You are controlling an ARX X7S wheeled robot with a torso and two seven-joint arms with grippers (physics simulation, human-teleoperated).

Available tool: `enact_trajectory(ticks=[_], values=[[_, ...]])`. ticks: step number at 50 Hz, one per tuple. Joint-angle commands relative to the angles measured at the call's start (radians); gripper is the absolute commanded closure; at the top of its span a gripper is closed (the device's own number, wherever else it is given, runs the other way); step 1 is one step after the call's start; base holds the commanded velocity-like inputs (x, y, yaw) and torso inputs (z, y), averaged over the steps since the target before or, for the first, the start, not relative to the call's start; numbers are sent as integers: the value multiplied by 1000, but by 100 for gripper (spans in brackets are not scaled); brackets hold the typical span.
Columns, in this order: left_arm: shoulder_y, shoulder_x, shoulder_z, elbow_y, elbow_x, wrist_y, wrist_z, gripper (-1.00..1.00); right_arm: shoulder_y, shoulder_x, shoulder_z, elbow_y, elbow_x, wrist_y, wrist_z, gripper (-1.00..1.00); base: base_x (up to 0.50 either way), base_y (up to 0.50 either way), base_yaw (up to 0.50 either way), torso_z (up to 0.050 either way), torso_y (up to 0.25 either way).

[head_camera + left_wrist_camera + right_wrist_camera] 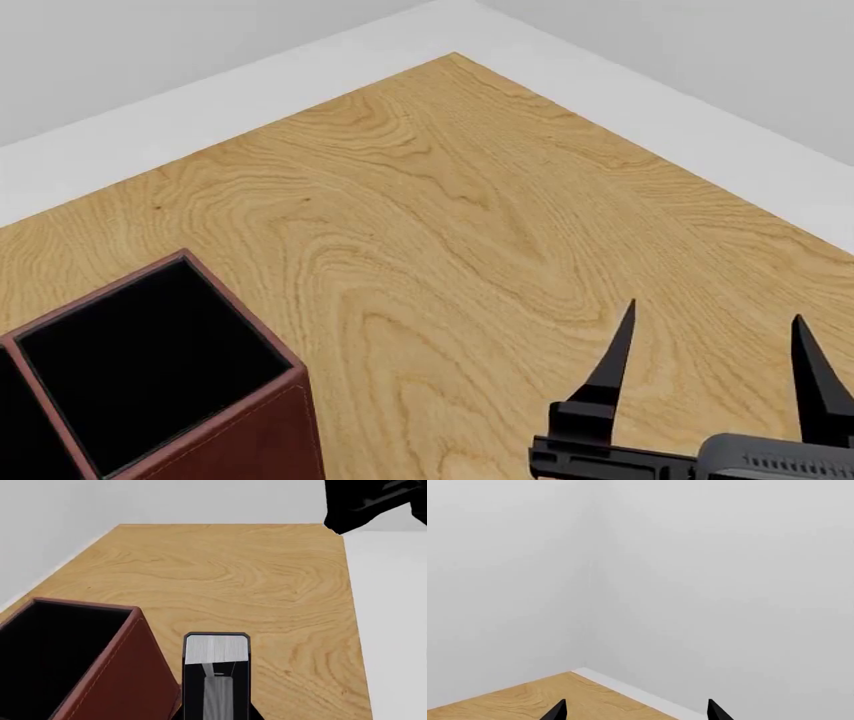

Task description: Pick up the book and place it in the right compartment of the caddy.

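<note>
The black two-fingered right gripper [707, 335], jaws spread and empty over the bare light-wood table [441, 220], stands well apart from the reddish-brown leather-like caddy [234, 435] and its square black-lined right compartment [140, 365]; the book appears in the left wrist view, held by the left gripper

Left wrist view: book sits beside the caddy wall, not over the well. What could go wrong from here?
1. The book shows beside the right compartment's outer wall, not above its opening. Lowered here, it would likely land on the table or catch the rim.
2. The head view does not show the book, so alignment rests on one view.
</note>
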Motion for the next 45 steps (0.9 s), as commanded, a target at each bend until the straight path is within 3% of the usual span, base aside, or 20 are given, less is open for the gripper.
enact_trajectory(ticks=[1, 7, 31, 45], values=[[-131, -2, -21, 10, -110, 57, -63, 100, 0, 3, -3, -1, 2, -3, 3, -100, 0, 0, 0, 0, 0], [-171, -4, -31, 10, -134, 76, -63, 100, 1, 3, -4, 0, 3, -5, 5, -100, 0, 0, 0, 0, 0], [-557, -121, 180, 10, -203, 355, -63, 100, 0, 9, -5, -5, 10, -7, 11, -100, 0, 0, 0, 0, 1], [-748, -148, 192, 8, -304, 444, -59, 100, 2, 12, -8, 0, 13, -11, 14, -100, 0, 0, 0, 1, 1]])
